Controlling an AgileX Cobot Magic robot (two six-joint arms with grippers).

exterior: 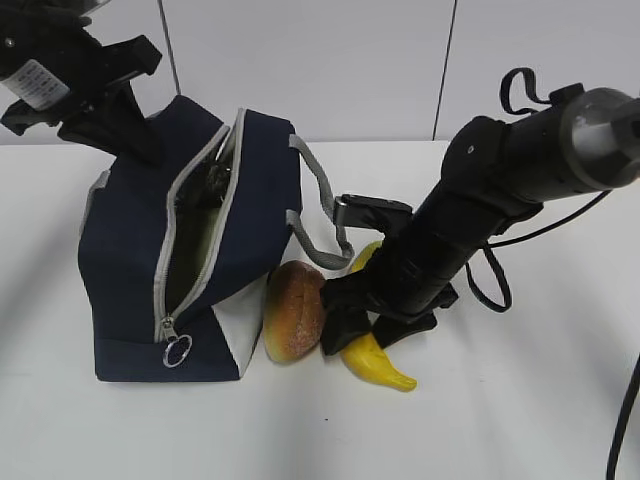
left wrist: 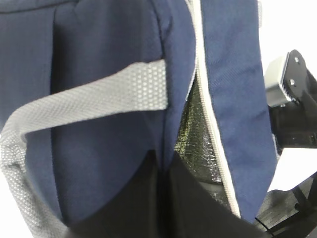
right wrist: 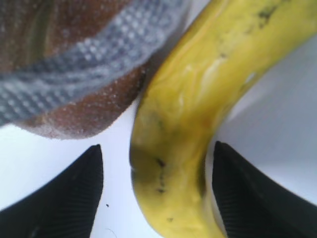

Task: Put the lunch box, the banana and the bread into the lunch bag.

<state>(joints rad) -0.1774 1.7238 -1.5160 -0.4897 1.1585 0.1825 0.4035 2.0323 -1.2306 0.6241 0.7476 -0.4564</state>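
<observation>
The navy lunch bag [exterior: 130, 250] stands at the left with its zipper open. My left gripper [exterior: 135, 140] is at its top rear edge, shut on a fold of the navy fabric [left wrist: 162, 158]. The bread [exterior: 294, 310] lies against the bag's white side panel. Just right of it the banana [exterior: 378, 362] lies on the table. My right gripper [exterior: 368, 335] is lowered over the banana [right wrist: 198, 99], open, with one finger on each side and a gap on the bread [right wrist: 84, 114] side. Inside the bag only silver lining [left wrist: 198, 134] is clear; the lunch box cannot be made out.
A grey strap handle [exterior: 320, 200] hangs off the bag over the bread, close to the right gripper, and appears as the grey strap handle [right wrist: 89, 59] across the bread in the right wrist view. A metal ring zipper pull [exterior: 177, 350] hangs at the bag's front. A white wall stands behind the white table [exterior: 520, 420].
</observation>
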